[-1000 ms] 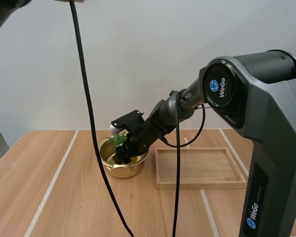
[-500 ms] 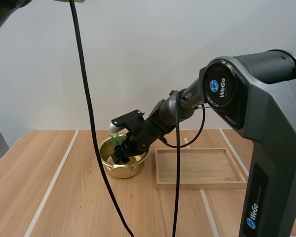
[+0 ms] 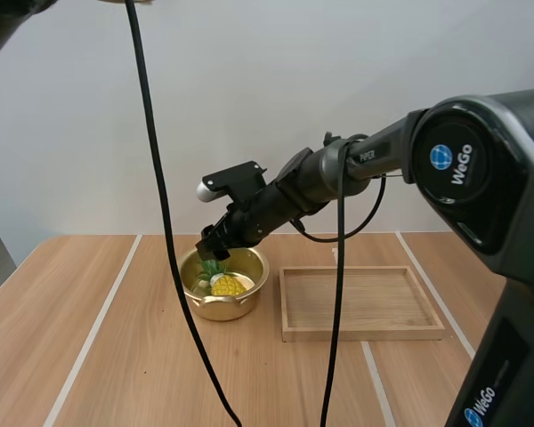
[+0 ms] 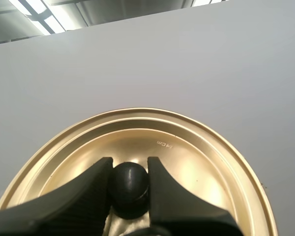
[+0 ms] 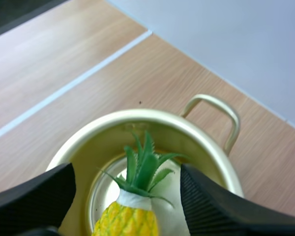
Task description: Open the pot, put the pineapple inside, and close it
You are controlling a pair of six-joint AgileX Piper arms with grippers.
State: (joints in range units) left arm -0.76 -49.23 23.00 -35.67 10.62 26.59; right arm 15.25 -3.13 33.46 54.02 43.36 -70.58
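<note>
Left gripper (image 4: 129, 169) pinched the black knob (image 4: 129, 192) of the stiff, probably light golden lid (image 4: 196, 152); right gripper (image 5: 128, 169) gaped wide above the golden pot (image 5: 137, 114).

Lid (image 4: 196, 167) and pineapple (image 5: 129, 220) are each partly cropped.

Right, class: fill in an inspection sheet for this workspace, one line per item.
Surface: wooden table with pale seams.
Job's things: pot open, with the pineapple lying inside; lid held by its black knob.
Clutter: wooden tray beside the pot, apart from it.
Grippers: left gripper shut on the lid's knob; right gripper open above the pot, touching nothing.
Surroundings: plain pale wall behind the table.
</note>
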